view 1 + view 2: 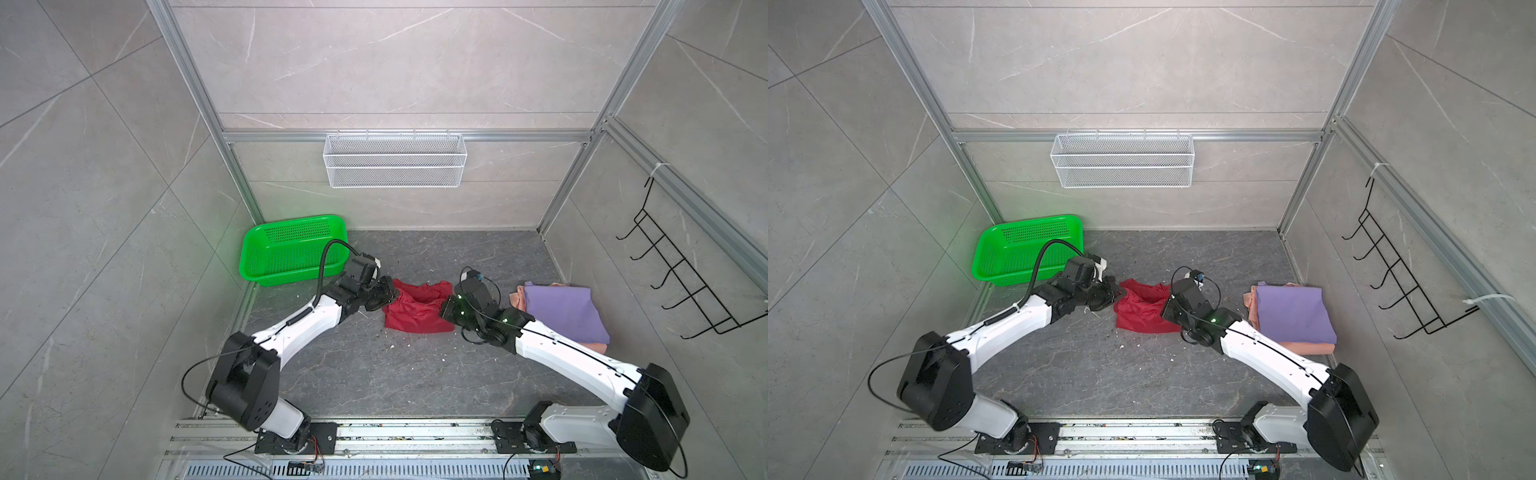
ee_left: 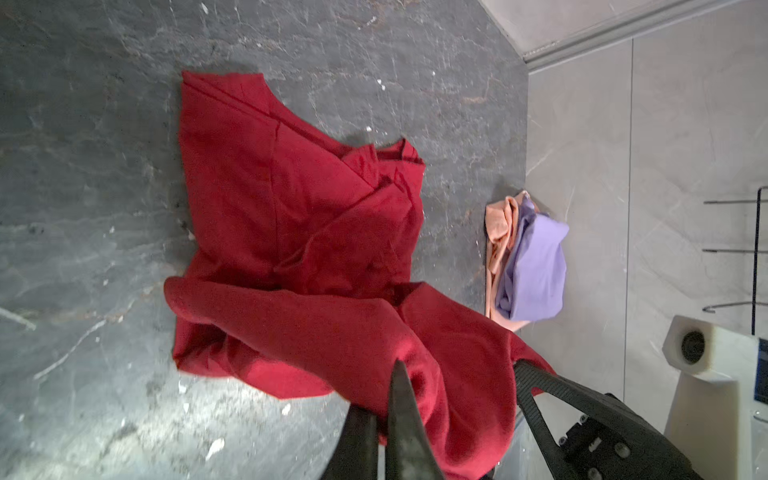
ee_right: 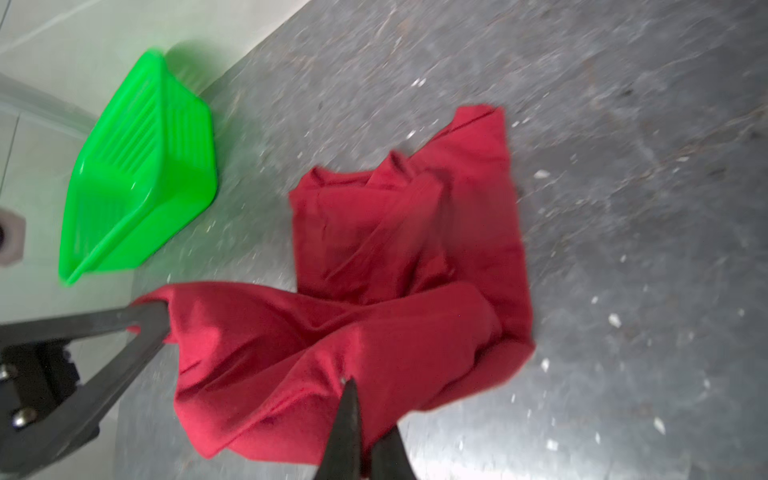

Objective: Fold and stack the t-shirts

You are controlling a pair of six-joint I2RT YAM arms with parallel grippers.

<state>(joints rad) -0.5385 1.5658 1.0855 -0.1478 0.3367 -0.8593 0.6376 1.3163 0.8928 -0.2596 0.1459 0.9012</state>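
The dark red t-shirt (image 1: 415,311) (image 1: 1144,311) lies crumpled mid-floor, its print hidden. My left gripper (image 1: 392,293) (image 1: 1119,293) (image 2: 380,386) is shut on its left edge, lifting a fold. My right gripper (image 1: 446,305) (image 1: 1168,303) (image 3: 370,405) is shut on its right edge, so the cloth (image 2: 311,249) (image 3: 407,257) hangs raised between them. At the right the folded lavender t-shirt (image 1: 561,311) (image 1: 1293,311) (image 2: 536,266) rests on the salmon-pink t-shirt (image 1: 516,300) (image 1: 1308,348) (image 2: 500,232).
A green perforated basket (image 1: 291,249) (image 1: 1025,253) (image 3: 137,174) sits at the back left by the wall. A white wire basket (image 1: 395,160) hangs on the back wall. A black hook rack (image 1: 681,270) hangs on the right wall. White crumbs dot the dark floor.
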